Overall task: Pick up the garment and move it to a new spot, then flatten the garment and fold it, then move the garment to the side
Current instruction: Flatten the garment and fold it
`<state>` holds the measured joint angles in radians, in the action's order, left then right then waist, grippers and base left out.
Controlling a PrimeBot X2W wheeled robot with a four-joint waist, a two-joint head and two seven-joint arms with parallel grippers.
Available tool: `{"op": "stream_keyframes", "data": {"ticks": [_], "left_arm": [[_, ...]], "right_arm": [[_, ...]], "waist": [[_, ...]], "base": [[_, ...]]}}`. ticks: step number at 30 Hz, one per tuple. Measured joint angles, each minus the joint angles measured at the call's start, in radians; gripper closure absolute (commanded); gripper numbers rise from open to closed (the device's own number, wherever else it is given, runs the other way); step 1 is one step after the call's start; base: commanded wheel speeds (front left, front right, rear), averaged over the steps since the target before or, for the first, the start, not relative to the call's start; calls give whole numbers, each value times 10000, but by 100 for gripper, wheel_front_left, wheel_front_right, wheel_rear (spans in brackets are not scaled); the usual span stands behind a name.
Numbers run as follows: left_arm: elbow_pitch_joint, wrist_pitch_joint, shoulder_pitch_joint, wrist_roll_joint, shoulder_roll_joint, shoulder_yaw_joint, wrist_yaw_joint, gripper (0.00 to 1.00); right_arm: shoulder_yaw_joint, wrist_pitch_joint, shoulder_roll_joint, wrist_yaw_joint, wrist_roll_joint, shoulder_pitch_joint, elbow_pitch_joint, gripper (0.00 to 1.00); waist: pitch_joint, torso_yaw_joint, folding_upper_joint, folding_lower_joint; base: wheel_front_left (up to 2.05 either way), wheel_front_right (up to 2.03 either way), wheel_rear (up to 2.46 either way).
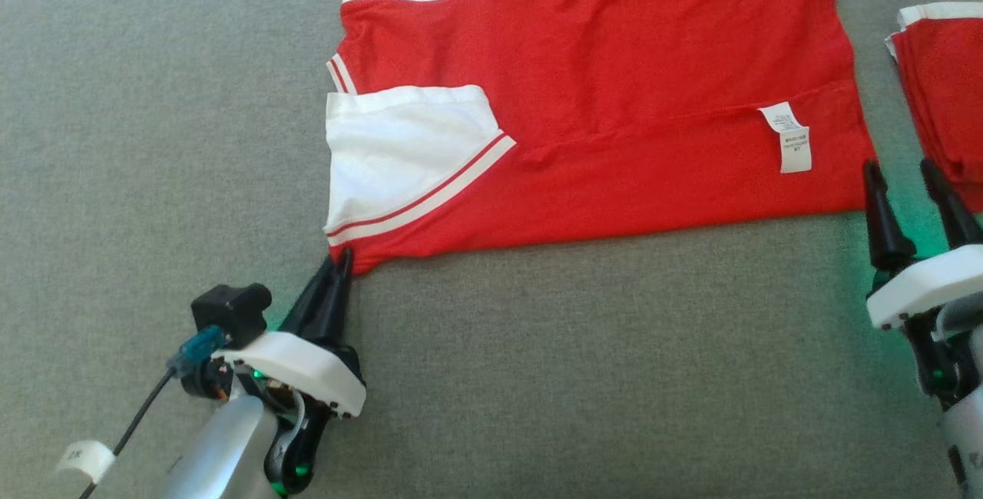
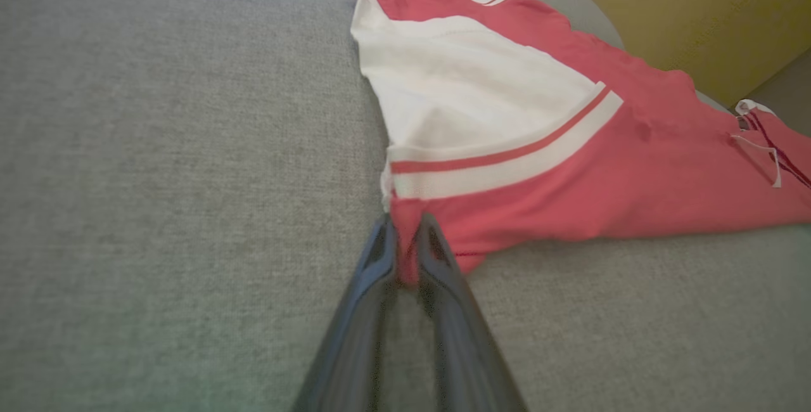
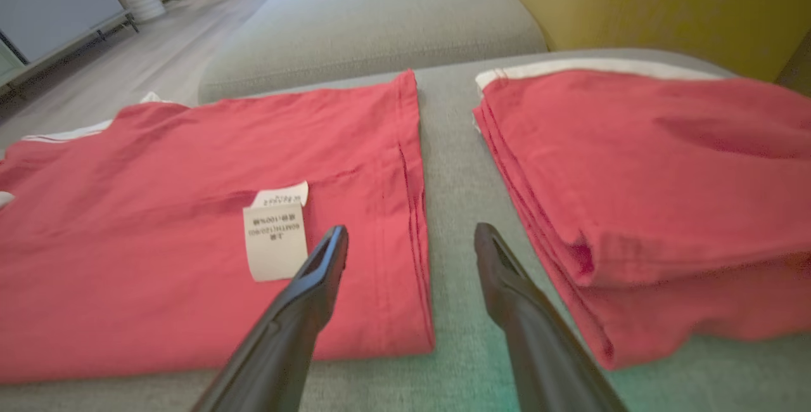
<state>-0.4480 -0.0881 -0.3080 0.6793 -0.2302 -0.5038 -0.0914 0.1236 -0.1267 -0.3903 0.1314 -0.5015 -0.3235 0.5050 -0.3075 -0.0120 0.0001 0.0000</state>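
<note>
A red garment with white sleeves and striped trim lies spread across the grey cushion, partly folded, its care label facing up near the right hem. My left gripper is shut on the garment's near left corner, just below the white sleeve. At the near right corner my right gripper stands open; in its wrist view the left finger lies over the hem beside the label and the right finger over bare cushion.
A stack of folded red garments lies to the right, close to my right gripper. The grey cushion stretches bare toward me and to the left. A yellow wall stands behind; floor and furniture appear far left in the right wrist view.
</note>
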Motion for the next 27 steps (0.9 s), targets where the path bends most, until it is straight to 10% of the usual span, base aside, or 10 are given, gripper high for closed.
{"op": "stream_keyframes", "data": {"ticks": [1, 11, 14, 27], "left_arm": [[23, 19, 1, 0, -6, -48, -2, 100], [435, 33, 83, 2, -104, -142, -6, 100], [495, 31, 84, 2, -113, -153, 2, 100], [1465, 77, 1146, -12, -497, -244, 357, 100]], "right_arm": [[13, 128, 19, 0, 0, 35, 35, 0], [27, 1371, 184, 0, -541, 131, 596, 5], [111, 1465, 186, 0, -652, 136, 591, 100], [441, 1634, -527, 0, -1630, 1479, -324, 100]], "waist": [[0, -16, 0, 0], [141, -208, 0, 0], [167, -238, 0, 0], [815, -320, 0, 0]], "base": [[0, 0, 0], [0, 0, 0], [0, 0, 0], [0, 0, 0]]}}
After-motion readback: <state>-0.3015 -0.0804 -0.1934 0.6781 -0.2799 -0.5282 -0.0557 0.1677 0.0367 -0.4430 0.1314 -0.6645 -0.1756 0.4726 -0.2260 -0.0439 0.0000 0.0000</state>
